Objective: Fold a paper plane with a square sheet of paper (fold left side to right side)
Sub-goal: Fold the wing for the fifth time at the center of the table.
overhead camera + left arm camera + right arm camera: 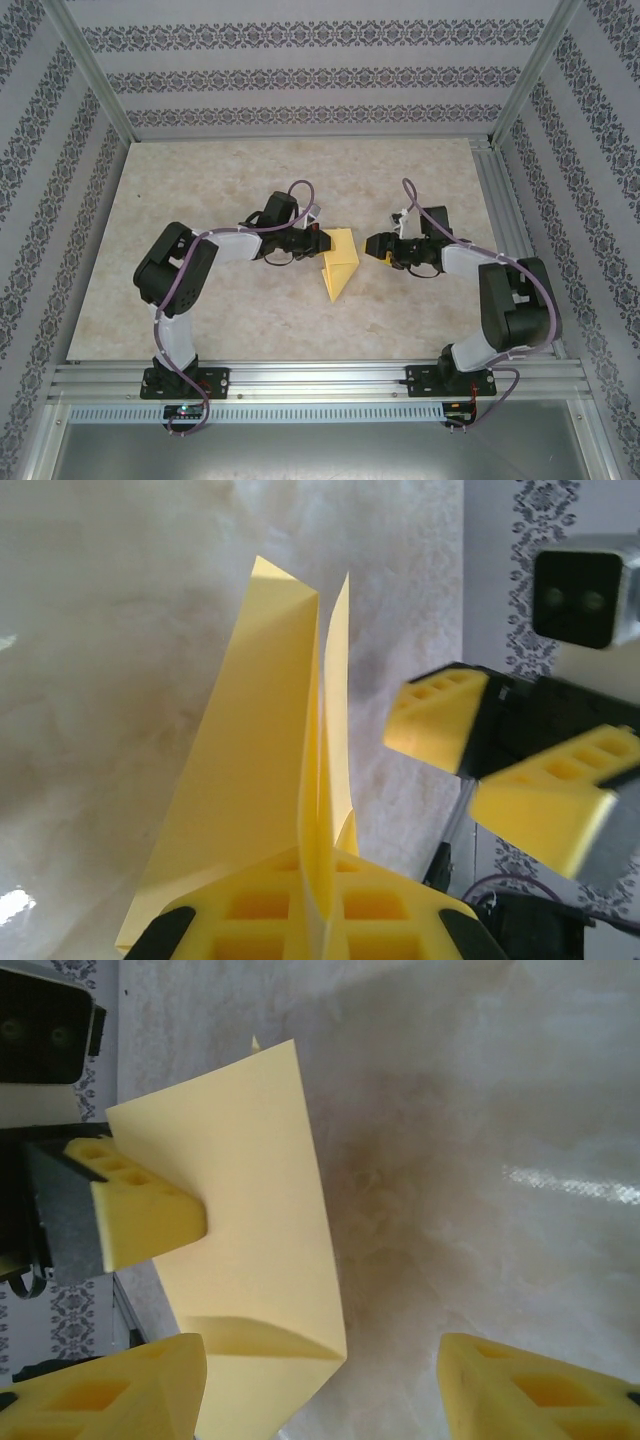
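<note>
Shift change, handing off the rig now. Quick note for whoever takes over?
Left gripper: shut on the sheet of paper, layers pinched together.
Right gripper: open, facing the sheet from the other side, not closed on it.
Sheet: middle of the table, creased into a pointed shape, tip toward the arm bases.
Left to do: finish the left-to-right fold, press the crease.

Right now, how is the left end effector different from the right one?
The left end effector is shut on the folded yellow paper; the right end effector is open and holds nothing. The left touches the paper; the right sits apart, beside it. Both have yellow fingers and face each other.
</note>
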Controlling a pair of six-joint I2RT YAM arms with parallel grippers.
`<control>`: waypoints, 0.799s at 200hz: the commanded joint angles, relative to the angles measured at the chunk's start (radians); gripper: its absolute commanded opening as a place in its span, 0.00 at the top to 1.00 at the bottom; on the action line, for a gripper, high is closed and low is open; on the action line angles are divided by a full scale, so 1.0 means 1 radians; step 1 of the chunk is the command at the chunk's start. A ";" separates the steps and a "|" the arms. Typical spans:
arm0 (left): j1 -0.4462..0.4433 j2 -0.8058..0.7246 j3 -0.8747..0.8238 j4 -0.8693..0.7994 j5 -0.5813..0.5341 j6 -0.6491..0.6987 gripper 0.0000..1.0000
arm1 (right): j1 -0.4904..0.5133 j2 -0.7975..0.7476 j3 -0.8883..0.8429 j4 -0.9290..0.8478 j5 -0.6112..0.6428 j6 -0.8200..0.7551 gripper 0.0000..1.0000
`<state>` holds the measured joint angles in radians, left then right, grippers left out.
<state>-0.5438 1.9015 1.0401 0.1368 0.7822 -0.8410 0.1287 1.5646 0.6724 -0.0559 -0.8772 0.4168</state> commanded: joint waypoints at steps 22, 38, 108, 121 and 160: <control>0.005 -0.025 -0.014 0.074 0.050 0.029 0.98 | 0.029 0.086 0.052 0.116 -0.087 0.012 0.40; 0.005 -0.019 -0.012 0.083 0.057 0.022 0.98 | 0.055 0.116 0.079 0.101 -0.101 0.006 0.42; 0.001 -0.018 -0.009 0.084 0.077 0.026 1.00 | 0.071 0.127 0.082 0.153 -0.110 0.054 0.52; 0.002 -0.017 -0.009 0.083 0.077 0.027 1.00 | 0.071 0.124 0.081 0.148 -0.104 0.054 0.57; 0.001 -0.009 -0.009 0.072 0.070 0.032 1.00 | 0.072 0.124 0.079 0.125 -0.083 0.043 0.73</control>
<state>-0.5438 1.8980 1.0363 0.1722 0.8333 -0.8383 0.1963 1.6814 0.7380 0.0608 -0.9596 0.4763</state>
